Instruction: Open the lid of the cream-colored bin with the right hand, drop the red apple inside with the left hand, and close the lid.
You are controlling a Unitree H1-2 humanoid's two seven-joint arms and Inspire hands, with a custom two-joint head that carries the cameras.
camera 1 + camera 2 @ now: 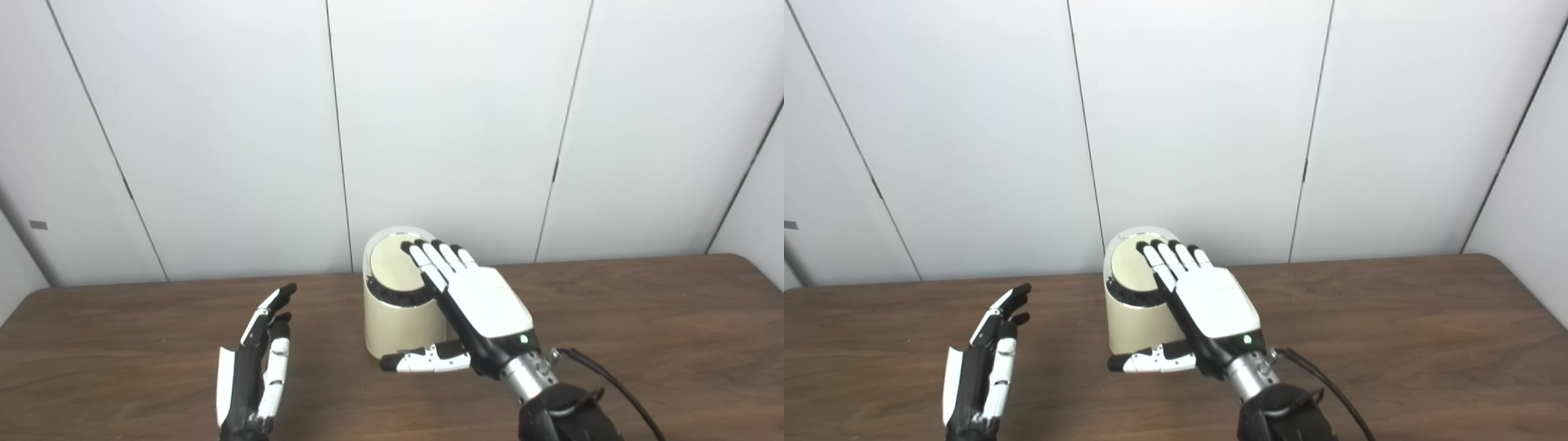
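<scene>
Bin (pixel 392 321) lid (pixel 395 266) lay under your right hand's (pixel 484 306) flat, spread fingers (pixel 438 254); your left hand (pixel 257 367) hovered spread, empty, over the worktop (pixel 643 343).

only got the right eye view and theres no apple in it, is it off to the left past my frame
Observer: No. The left eye view reaches the far left corner of the table, and no apple lies on that stretch.
Operator: anything else out that way
Observer: Only a small grey plate on the wall, seen whole in that view.
</scene>
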